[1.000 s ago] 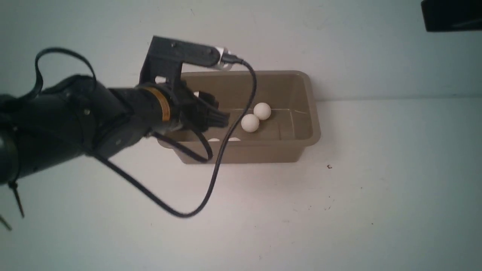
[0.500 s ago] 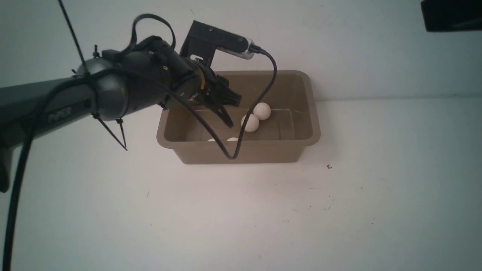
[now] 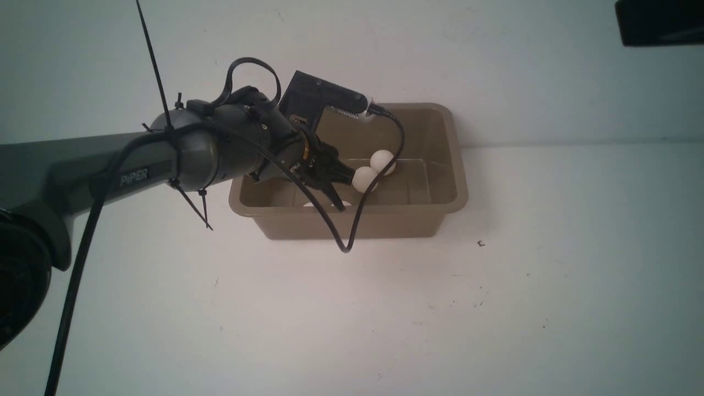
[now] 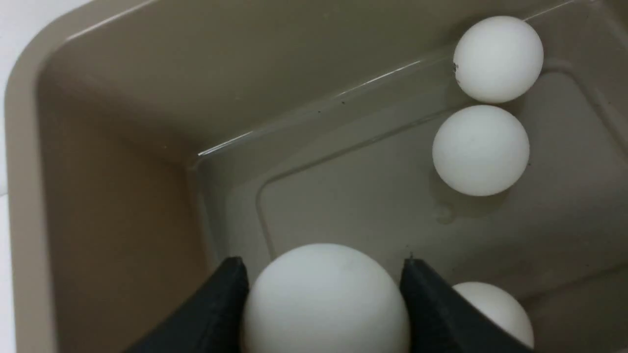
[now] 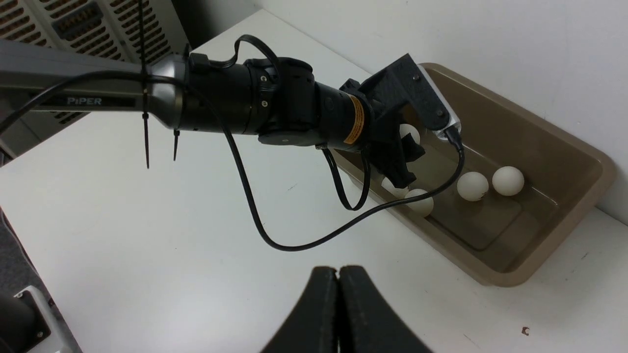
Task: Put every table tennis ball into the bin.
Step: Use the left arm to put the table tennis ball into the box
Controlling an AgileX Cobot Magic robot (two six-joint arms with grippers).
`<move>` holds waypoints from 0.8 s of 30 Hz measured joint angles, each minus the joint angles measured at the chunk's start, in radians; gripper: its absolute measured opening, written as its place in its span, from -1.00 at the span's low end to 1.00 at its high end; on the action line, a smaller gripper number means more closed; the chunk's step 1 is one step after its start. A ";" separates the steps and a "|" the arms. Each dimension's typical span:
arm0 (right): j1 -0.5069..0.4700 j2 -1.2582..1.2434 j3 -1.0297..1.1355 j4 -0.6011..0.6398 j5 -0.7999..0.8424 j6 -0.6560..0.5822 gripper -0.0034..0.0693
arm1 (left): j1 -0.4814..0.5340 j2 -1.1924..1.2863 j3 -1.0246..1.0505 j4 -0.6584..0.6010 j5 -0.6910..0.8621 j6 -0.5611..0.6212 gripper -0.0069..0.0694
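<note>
The tan bin (image 3: 455, 165) stands at the table's far side against the wall. My left gripper (image 3: 336, 192) reaches down into its left half, shut on a table tennis ball (image 4: 324, 299) between the black fingers (image 4: 221, 309); this held ball (image 5: 409, 133) hangs above the bin floor. Two balls (image 3: 382, 161) (image 3: 364, 179) lie touching near the bin's middle. Two more (image 5: 421, 202) (image 5: 390, 187) rest against the near wall, under the gripper. My right gripper (image 5: 338, 270) is shut and empty, hovering high to the right of the bin (image 5: 603, 169).
The left arm's black cable (image 3: 352, 236) loops down in the air in front of the bin's near wall. A dark object (image 3: 660, 22) sits at the top right corner. A small dark speck (image 3: 481, 243) lies right of the bin.
The left arm has swung forward and tipped its wrist down, so the gripper with its ball has dropped lower into the bin's left half. The balls lying in the bin have not moved.
</note>
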 joint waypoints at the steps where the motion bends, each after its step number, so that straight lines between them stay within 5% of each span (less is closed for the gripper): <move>1: 0.000 0.000 0.000 0.000 0.000 0.000 -0.95 | 0.000 0.000 0.000 0.000 0.000 -0.002 0.11; 15: 0.000 0.000 0.000 0.000 0.000 0.000 -0.95 | 0.000 0.000 0.000 -0.033 0.036 0.010 0.12; 24: 0.000 0.000 0.000 0.000 0.000 0.000 -0.95 | 0.000 0.000 0.000 -0.126 0.098 0.083 0.39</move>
